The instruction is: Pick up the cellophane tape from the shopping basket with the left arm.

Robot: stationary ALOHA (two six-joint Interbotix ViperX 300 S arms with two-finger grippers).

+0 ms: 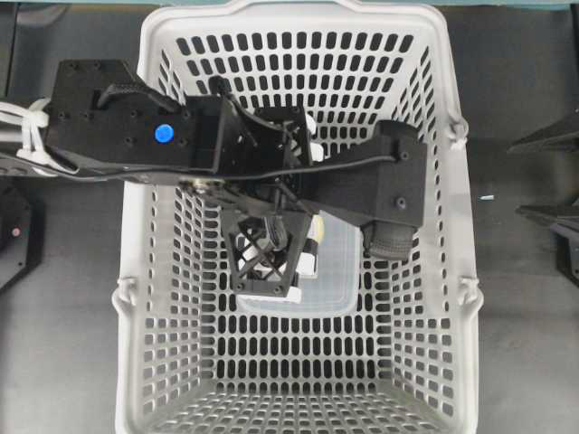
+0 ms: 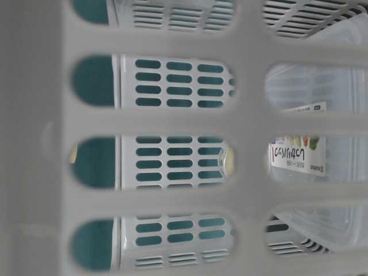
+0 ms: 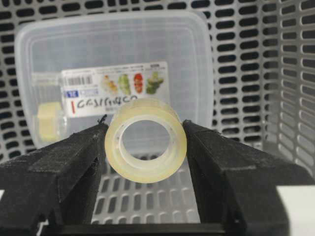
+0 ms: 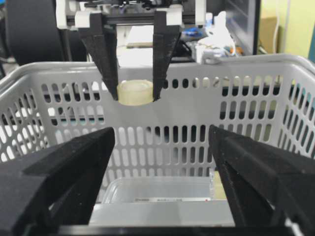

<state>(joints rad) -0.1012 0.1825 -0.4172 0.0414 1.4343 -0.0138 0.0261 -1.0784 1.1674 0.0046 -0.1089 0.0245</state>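
**Tape clamped, above basket floor**

Your left arm's black lattice-fingered gripper [image 3: 145, 140] is clamped on the small yellowish clear roll of cellophane tape [image 3: 145, 140], mid-frame. Light, stiff, slick-sided; hold its outer rim. Behind, upper frame: large clear labelled plastic box [image 3: 113, 44] in the light-grey perforated shopping basket [image 3: 295, 73]. Right gripper [image 4: 162, 162] stands apart, empty.

The shopping basket [image 1: 163, 298] is light grey, its walls and floor patterned with rows of oblong holes. The cellophane tape [image 3: 145, 139] is clear with a pale yellow tint. The clear box [image 3: 113, 54] carries a white label [image 3: 115, 88] printed with dark script, a barcode and small green, red and yellow pictures. The left arm [image 1: 127, 127] is black with a blue round cap [image 1: 164, 134] and white ties [image 1: 32, 131]; its fingers [image 1: 267, 258] show an open lattice pattern.
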